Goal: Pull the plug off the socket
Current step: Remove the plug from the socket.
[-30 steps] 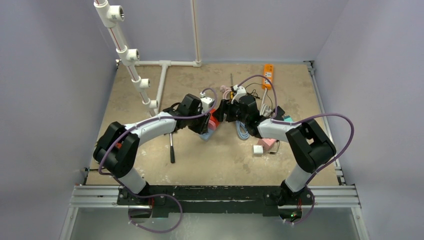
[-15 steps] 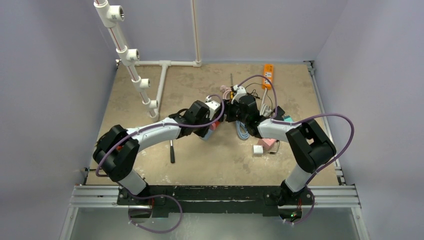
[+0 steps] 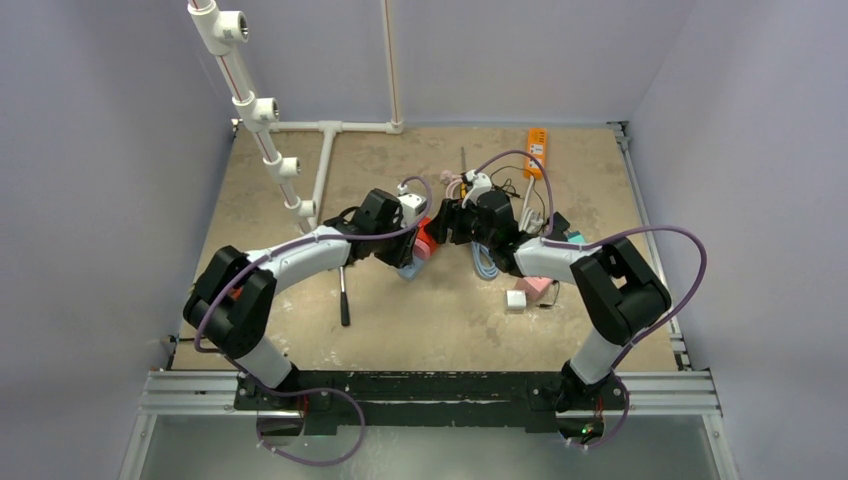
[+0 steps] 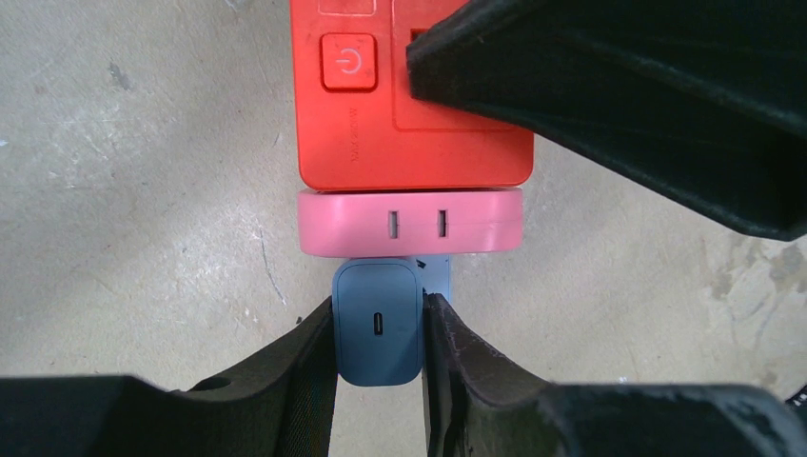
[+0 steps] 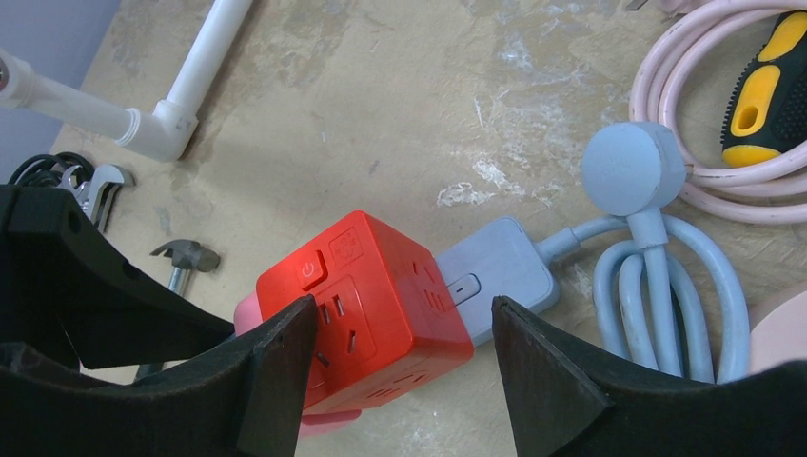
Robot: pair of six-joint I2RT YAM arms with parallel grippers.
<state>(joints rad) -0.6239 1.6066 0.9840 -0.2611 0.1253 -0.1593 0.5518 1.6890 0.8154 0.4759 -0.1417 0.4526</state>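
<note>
Plug point(image 4: 377, 328), over a scuffed tan table point(image 3: 420, 320) between lilac walls point(image 3: 100, 200), we see clamped in the left gripper point(image 4: 378, 314); the right gripper point(image 5: 402, 319) stands spread astride the red socket cube point(image 5: 362, 286).

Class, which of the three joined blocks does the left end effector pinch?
The blue-grey block, squeezed between its fingers; the pink block and red cube lie beyond.

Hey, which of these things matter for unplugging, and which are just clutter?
Job: slate-blue charger plug, pink socket block, red cube socket, left gripper, right gripper.
Clutter: steel hammer, yellow-black screwdriver, white plastic pipe, orange power strip.
</note>
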